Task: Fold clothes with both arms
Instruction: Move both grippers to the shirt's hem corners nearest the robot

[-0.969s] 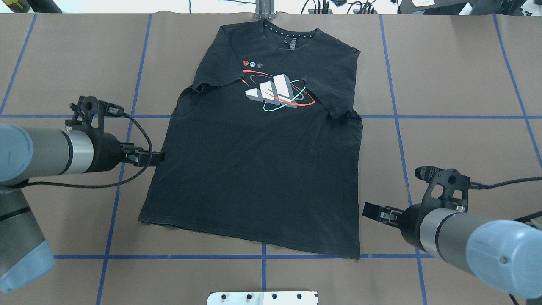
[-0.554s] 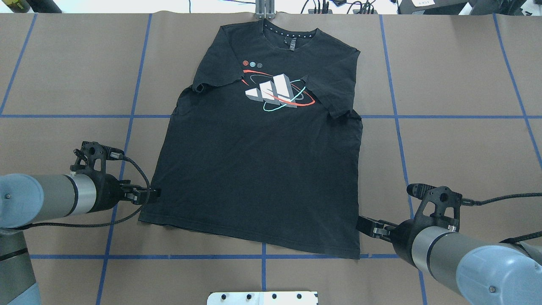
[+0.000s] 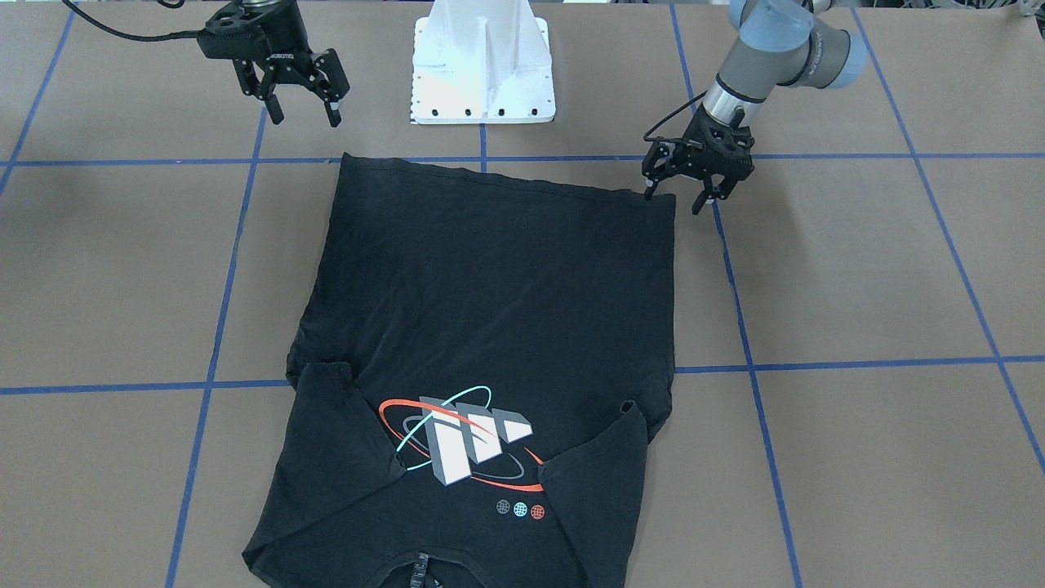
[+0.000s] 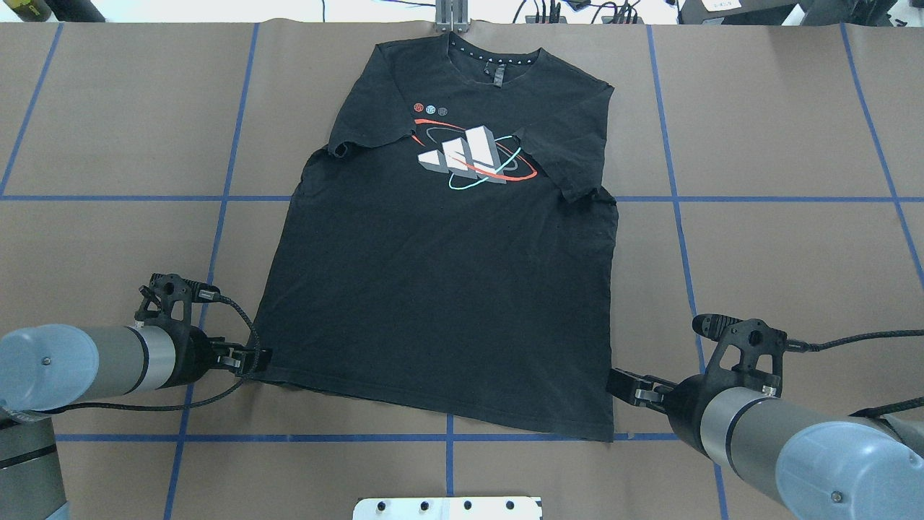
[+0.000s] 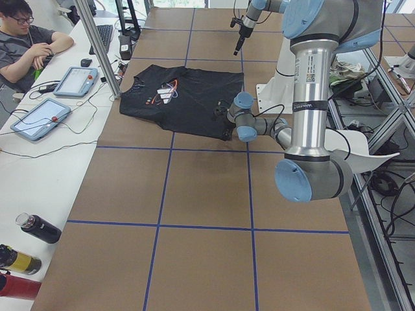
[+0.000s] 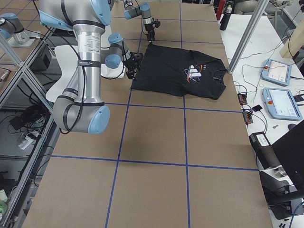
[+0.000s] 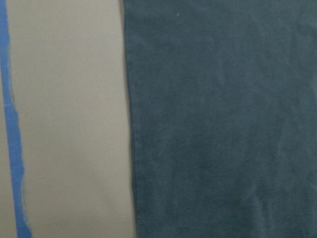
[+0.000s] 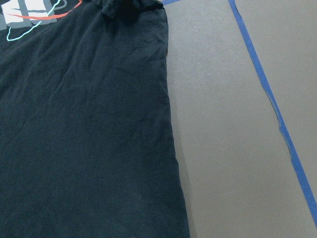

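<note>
The black T-shirt (image 4: 447,289) lies flat, face up, collar at the far edge, both sleeves folded in over the chest graphic (image 4: 469,160). My left gripper (image 4: 263,357) is open and low at the shirt's near left hem corner; in the front view (image 3: 673,202) one fingertip sits at that corner. My right gripper (image 4: 619,378) is open beside the shirt's right edge near the hem, and the front view (image 3: 306,121) shows it raised above the table. The left wrist view shows the shirt's edge (image 7: 223,119) close up. The right wrist view shows the shirt's side edge (image 8: 84,139).
The brown table cover (image 4: 779,108) has a blue tape grid (image 4: 449,438). The white pedestal base (image 3: 483,65) stands just behind the hem. An operator (image 5: 26,39) with tablets (image 5: 76,81) sits at the far side, and bottles (image 5: 39,228) stand at the table's end.
My left gripper has moved toward the robot along the shirt's left edge to the hem corner. My right gripper has moved slightly nearer the hem. The shirt has not moved.
</note>
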Robot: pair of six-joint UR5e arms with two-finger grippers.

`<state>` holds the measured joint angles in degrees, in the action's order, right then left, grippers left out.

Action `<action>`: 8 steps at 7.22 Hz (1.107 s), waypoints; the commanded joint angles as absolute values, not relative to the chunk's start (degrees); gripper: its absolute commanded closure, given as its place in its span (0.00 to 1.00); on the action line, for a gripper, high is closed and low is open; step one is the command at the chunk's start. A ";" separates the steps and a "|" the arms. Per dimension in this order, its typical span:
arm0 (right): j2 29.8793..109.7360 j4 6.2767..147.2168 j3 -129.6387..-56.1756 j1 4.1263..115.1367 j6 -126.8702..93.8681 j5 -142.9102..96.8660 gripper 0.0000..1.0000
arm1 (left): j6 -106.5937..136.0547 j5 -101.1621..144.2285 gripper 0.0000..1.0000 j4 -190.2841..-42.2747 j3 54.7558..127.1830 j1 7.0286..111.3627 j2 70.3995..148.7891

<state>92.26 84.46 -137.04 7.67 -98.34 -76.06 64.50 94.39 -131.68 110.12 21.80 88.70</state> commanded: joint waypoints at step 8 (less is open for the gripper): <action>92.29 84.46 -137.02 7.73 -98.26 -76.03 0.00 | 67.76 94.92 0.54 -132.63 109.42 18.64 88.86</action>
<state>92.26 84.46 -137.02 7.70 -98.26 -76.02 67.26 94.93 -132.66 109.26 19.16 88.86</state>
